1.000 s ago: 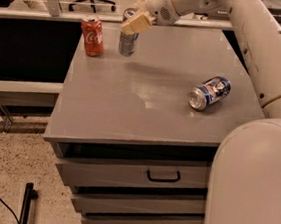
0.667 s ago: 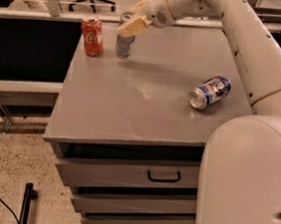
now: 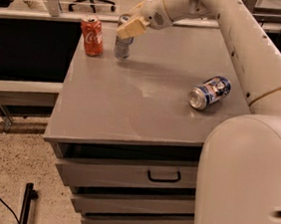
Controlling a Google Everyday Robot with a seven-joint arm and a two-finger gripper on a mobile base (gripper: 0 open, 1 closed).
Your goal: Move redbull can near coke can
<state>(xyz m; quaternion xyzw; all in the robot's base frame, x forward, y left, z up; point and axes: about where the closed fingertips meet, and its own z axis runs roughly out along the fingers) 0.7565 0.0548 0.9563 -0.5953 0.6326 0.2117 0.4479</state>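
Behind tool (image 3: 132, 28), redbull can (image 3: 122, 48) partly hidden; coke can (image 3: 92, 36) near

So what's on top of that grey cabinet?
Three cans: an upright coke can, a redbull can beside it, and a blue-and-white can on its side. The gripper covers the redbull can's upper part.
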